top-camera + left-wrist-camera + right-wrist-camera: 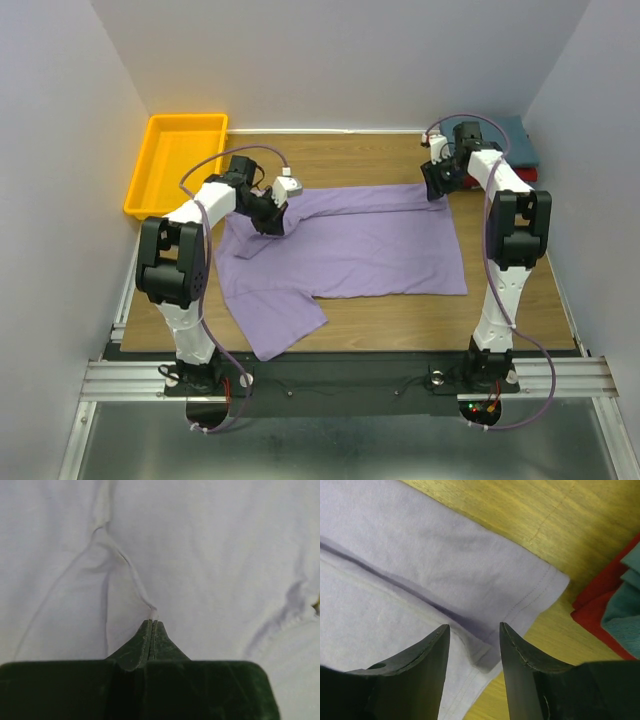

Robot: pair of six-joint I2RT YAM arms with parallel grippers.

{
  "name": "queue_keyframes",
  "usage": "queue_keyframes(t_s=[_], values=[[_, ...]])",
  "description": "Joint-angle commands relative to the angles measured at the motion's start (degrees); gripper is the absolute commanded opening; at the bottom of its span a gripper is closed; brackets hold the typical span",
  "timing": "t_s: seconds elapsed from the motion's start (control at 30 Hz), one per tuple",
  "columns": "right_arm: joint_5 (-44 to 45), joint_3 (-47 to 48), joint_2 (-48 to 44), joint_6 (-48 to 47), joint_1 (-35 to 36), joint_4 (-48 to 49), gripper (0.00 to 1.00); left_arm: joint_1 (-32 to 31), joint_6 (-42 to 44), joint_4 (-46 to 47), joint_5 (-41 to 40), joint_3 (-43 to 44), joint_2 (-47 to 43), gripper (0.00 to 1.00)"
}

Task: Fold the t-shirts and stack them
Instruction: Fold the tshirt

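The lavender t-shirt (350, 245) lies spread on the wooden table, its far long edge folded over. My left gripper (272, 216) is shut on a pinch of its cloth near the left shoulder; in the left wrist view the closed fingertips (151, 625) hold a raised ridge of lavender cloth (125, 562). My right gripper (437, 180) is open above the shirt's far right corner; its two fingers straddle the folded hem (485, 645). The dark teal shirt (520, 140) lies folded on the red one (527, 175) at the far right, also seen in the right wrist view (625, 615).
A yellow-orange tray (175, 160) stands at the far left corner. White walls close in the table on the left, back and right. Bare wood (400, 320) shows in front of the shirt.
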Motion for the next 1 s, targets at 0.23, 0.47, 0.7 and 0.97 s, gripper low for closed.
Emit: queue_keyframes(t_s=[0.23,0.47,0.7,0.97], values=[[-0.28,4.21,-0.6,-0.89,-0.5,-0.15,0.47,-4.29,8.94,-5.75,-1.65,-5.63,-5.82,0.58],[-1.95,2.46,1.24,-1.24,-0.06,-1.38,0.42,-3.59,-2.99,1.68,1.7,4.48,-3.89,0.55],[2.17,1.57,4.22,-2.56,0.03,-1.3,0.39,-2.53,-15.13,11.11,-8.67,4.57,1.56,0.47],[5.35,4.21,6.87,-1.33,0.03,-1.38,0.36,-5.51,-13.65,9.72,-9.56,-4.82,1.66,0.36]])
